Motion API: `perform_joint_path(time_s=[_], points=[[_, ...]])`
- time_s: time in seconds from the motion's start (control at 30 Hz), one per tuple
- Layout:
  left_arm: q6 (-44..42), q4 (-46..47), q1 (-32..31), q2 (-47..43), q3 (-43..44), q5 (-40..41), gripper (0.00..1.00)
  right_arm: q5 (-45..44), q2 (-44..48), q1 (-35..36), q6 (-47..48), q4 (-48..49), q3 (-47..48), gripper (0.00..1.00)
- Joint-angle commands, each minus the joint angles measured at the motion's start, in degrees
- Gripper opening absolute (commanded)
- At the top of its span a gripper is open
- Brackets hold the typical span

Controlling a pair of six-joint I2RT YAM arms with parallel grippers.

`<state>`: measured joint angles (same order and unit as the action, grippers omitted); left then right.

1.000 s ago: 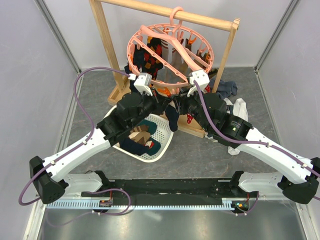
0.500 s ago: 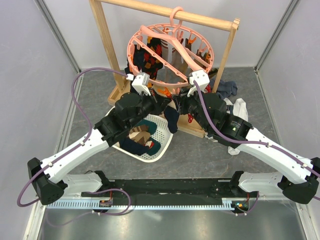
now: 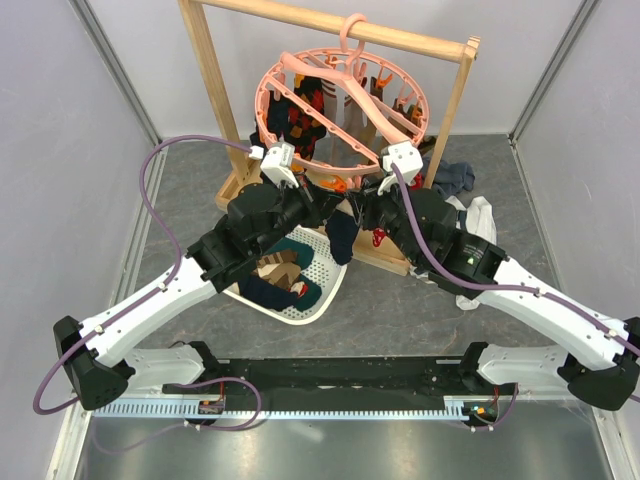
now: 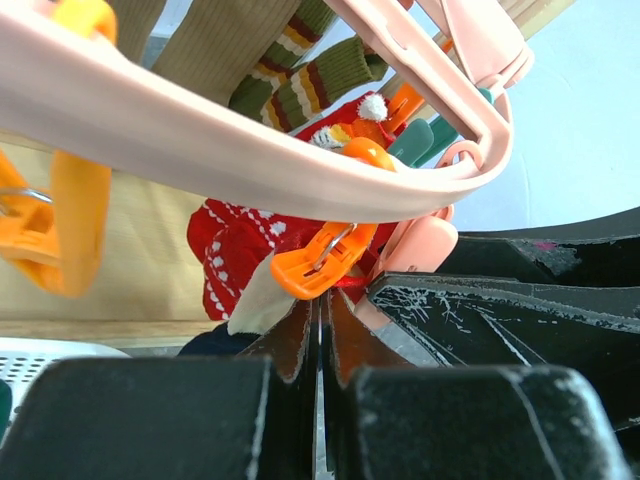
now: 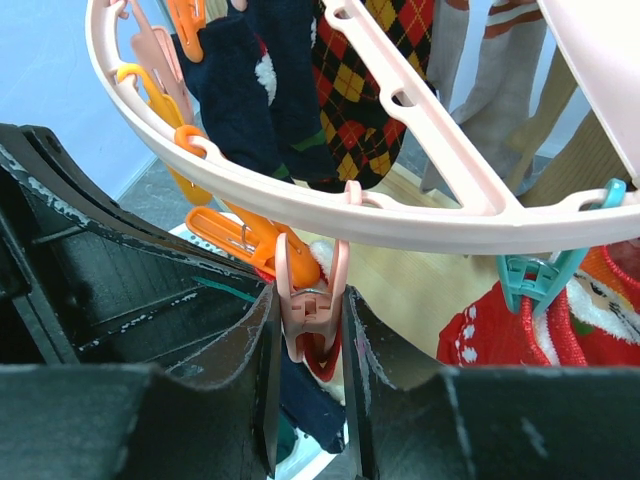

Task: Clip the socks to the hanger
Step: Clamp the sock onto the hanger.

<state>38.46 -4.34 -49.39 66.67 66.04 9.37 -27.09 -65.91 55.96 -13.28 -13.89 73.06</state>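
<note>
Against the frame one second back: small swing of the left wrist leftward and toward the wooden rack (image 3: 205, 70), forearm and cable along with it. Barely any shift of the right arm. No movement of the hanger (image 5: 430, 218), the basket (image 3: 322, 270) or the loose garments.

Left gripper (image 4: 320, 310): fingers pressed flat together directly beneath an orange clip (image 4: 322, 262) on the near rim; nothing visible between them.

Right gripper (image 5: 310, 300): pinching a pink clip (image 5: 313, 325) by its two sides, just below the rim; red fabric at that clip's lower end.

Hanger hooked over the rack's top bar, above the far side of the basket. Socks (image 5: 250, 90) hung from clips inside the ring; more in a tangle in the basket.

Counts:
- Two arms, two grippers, one hanger, one rack, one basket.
- Right wrist view: one teal clip (image 5: 545, 275), the one pink clip in the grip, at least three orange ones along the rim to its left.
- Left wrist view: one red sock (image 4: 225, 250) with white pattern, two striped socks (image 4: 300, 85).
- Top view: one navy sock (image 3: 341, 235) hanging between the two grippers.
- On the table (image 3: 560, 220) right of the rack: one white garment (image 3: 480, 215), one dark garment (image 3: 455, 180).
- Number of socks in the basket: cannot tell.
</note>
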Motion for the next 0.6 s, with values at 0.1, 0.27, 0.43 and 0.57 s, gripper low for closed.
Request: perform_joint_path(time_s=[0.1, 0.27, 0.43, 0.57], points=[[4.69, 2.58, -0.45, -2.69, -0.29, -0.57, 0.02, -0.68, 2.1, 0.64, 1.59, -2.46, -3.18, 0.0], [4.96, 3.46, -0.36, -3.04, -0.47, -0.67, 0.02, 0.28, 2.45, 0.64, 2.47, -1.32, -3.89, 0.0], [5.57, 6.0, -0.45, -2.6, -1.26, -1.19, 0.02, 3.89, 2.72, 0.64, 2.12, 0.0, -4.76, 0.0], [7.06, 8.11, -0.45, -2.25, -2.4, -1.81, 0.02, 4.77, 3.24, 0.64, 1.41, 0.97, -5.38, 0.0]])
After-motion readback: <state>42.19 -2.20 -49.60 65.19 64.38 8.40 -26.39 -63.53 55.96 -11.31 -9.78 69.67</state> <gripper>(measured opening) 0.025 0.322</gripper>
